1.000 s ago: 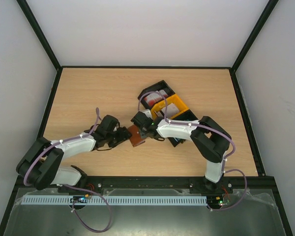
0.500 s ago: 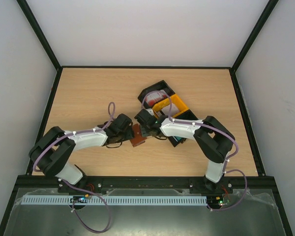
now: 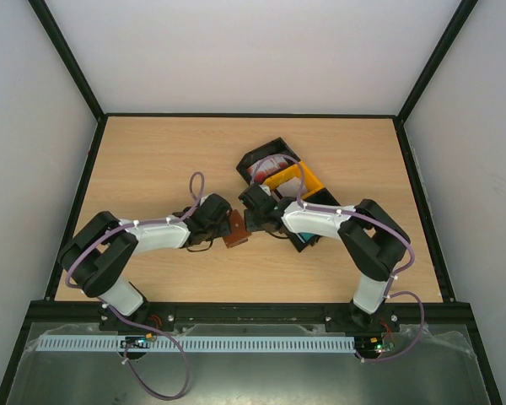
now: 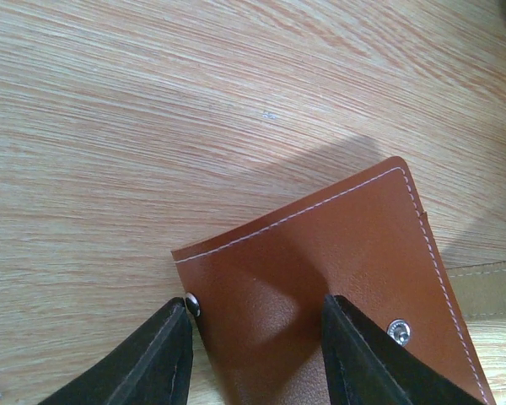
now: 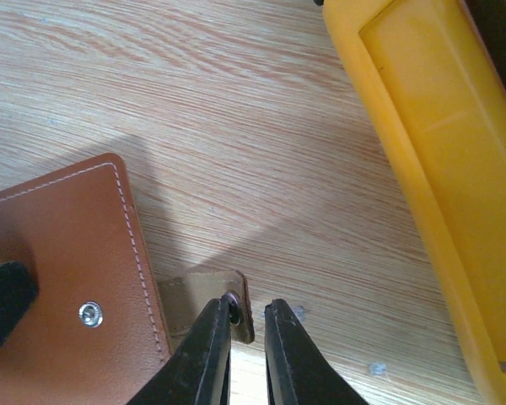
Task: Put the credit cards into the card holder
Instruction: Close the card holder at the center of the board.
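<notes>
The brown leather card holder lies flat on the table between both grippers. My left gripper is open over its left corner: one finger sits beside a snap at the edge and the other finger rests on its face. My right gripper is nearly shut around its lighter tab, which stands between the fingers with the snap against one of them. Red-and-white credit cards lie in the bin tray's far compartment. A teal card shows at its near end.
The black-and-yellow three-compartment bin tray lies diagonally just behind and right of the right gripper. Its yellow wall fills the right side of the right wrist view. Black frame rails border the table.
My left gripper has partly closed over the card holder's left corner. My right gripper has shifted slightly right and back at the tab.
</notes>
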Motion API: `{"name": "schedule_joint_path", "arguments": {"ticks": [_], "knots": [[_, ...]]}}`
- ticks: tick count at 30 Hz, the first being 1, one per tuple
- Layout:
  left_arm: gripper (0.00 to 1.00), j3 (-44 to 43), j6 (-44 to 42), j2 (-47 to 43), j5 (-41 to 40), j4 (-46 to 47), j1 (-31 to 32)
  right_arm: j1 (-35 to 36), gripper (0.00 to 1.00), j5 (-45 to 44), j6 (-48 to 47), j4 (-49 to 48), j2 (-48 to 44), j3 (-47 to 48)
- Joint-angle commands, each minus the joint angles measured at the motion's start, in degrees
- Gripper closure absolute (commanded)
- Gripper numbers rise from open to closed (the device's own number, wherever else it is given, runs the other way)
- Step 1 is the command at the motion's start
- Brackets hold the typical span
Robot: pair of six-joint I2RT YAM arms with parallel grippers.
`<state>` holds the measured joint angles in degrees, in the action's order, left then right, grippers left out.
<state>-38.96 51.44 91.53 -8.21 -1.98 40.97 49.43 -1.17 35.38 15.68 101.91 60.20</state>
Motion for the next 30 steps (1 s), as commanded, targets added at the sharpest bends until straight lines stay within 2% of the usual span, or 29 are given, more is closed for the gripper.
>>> {"name": "schedule_joint_path", "arguments": {"ticks": [1, 3, 8, 15, 21, 25, 30], "knots": [[0.56, 4.21, -0.3, 5.69, 0.38, -12.19, -0.1, -0.43, 0.91, 1.86, 0.75, -2.25, -2.6, -0.7], [0.56, 4.22, -0.36, 5.6, 0.56, -12.11, -0.1, -0.39, 0.92, 2.61, 0.75, -2.62, -3.14, -0.72], [0.56, 4.42, -0.37, 5.1, 0.81, -11.97, -0.1, -0.44, 0.83, 2.63, 0.75, -2.94, -3.64, -0.64], [0.56, 4.54, -0.38, 4.76, 1.0, -11.91, -0.1, -0.39, 0.92, 2.87, 0.75, -3.01, -3.15, -0.93], [0.56, 4.68, -0.5, 4.62, 1.3, -11.65, -0.1, -0.41, 0.92, 3.4, 0.75, -2.92, -1.93, -1.05], [0.56, 4.84, -0.4, 4.47, 1.45, -11.56, -0.1, -0.39, 0.98, 4.27, 0.75, -3.21, -1.78, -0.93], [0.56, 4.88, -0.38, 4.27, 1.7, -11.26, -0.1, -0.41, 0.96, 4.22, 0.75, -3.34, -1.92, -0.82]]}}
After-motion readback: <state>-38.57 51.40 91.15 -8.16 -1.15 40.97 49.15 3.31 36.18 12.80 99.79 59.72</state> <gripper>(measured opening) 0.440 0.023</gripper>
